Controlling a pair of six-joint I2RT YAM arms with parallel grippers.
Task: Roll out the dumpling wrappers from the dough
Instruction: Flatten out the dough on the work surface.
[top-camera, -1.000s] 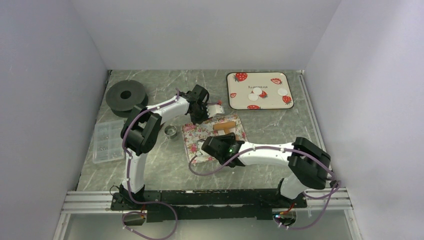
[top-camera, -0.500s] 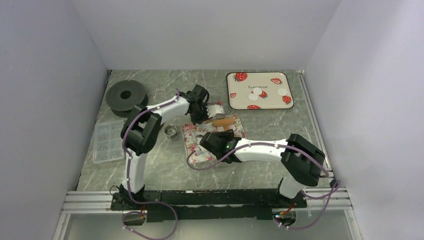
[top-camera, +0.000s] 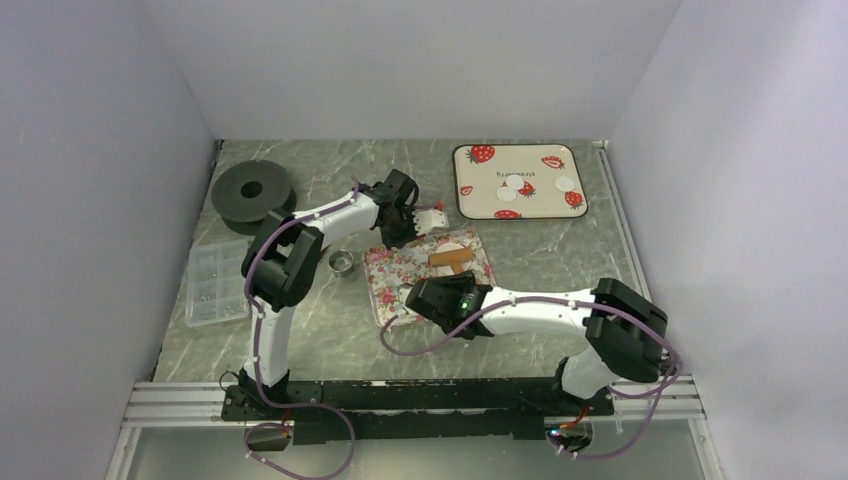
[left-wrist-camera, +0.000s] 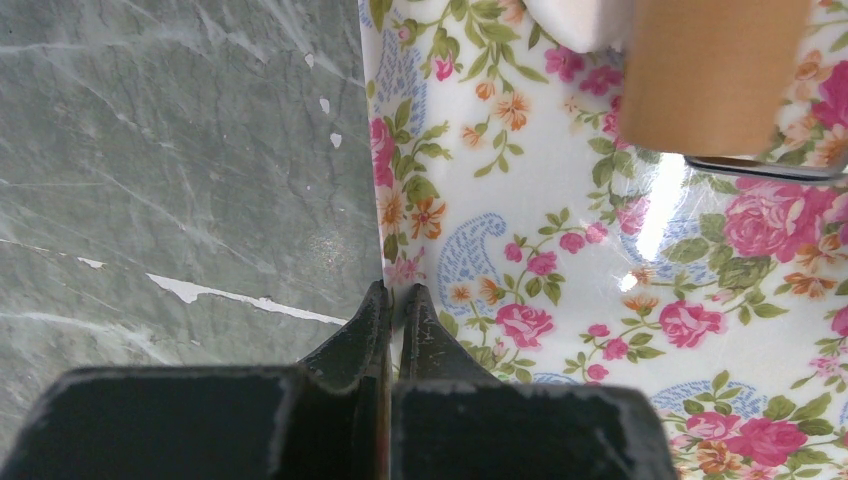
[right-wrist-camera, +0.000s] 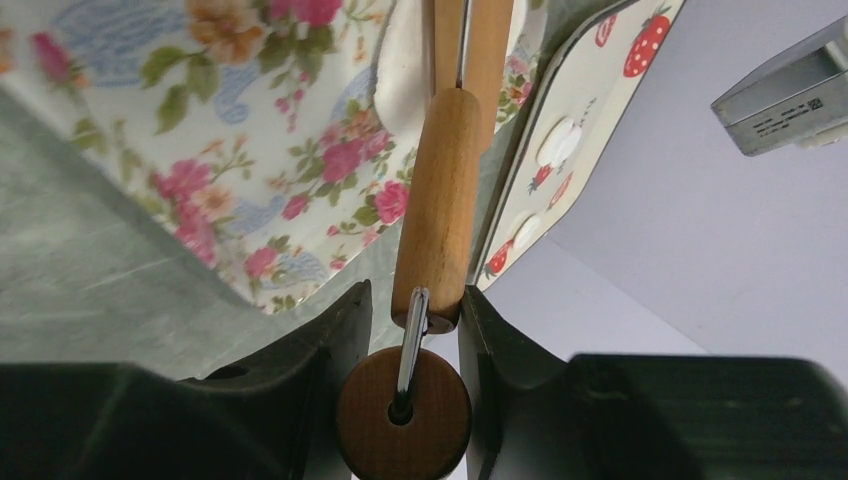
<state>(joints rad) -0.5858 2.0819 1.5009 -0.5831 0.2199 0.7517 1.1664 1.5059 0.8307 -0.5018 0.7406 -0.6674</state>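
One pull-back stroke is under way: my right gripper (right-wrist-camera: 413, 300), clamped on the rolling pin (right-wrist-camera: 437, 200), is drawing it toward me over the dough (top-camera: 452, 246) on the floral mat (left-wrist-camera: 560, 250). More passes look needed. Left gripper (left-wrist-camera: 397, 300) stays pinched closed at the mat's edge. Finished dumpling wrappers (top-camera: 513, 187) lie on the far strawberry tray (top-camera: 543, 205)

"What were the arms like?"
"The left arm (top-camera: 335, 212) and right arm (top-camera: 540, 305) had white links and black joints. A lilac cable (top-camera: 381, 336) looped along each, up from the silver rail (top-camera: 180, 400)."
"The claws?"
"The left claw (left-wrist-camera: 397, 310) and right claw (right-wrist-camera: 415, 300) were matte black, with tapering fingers. A green light (top-camera: 463, 301) glowed on the right wrist."
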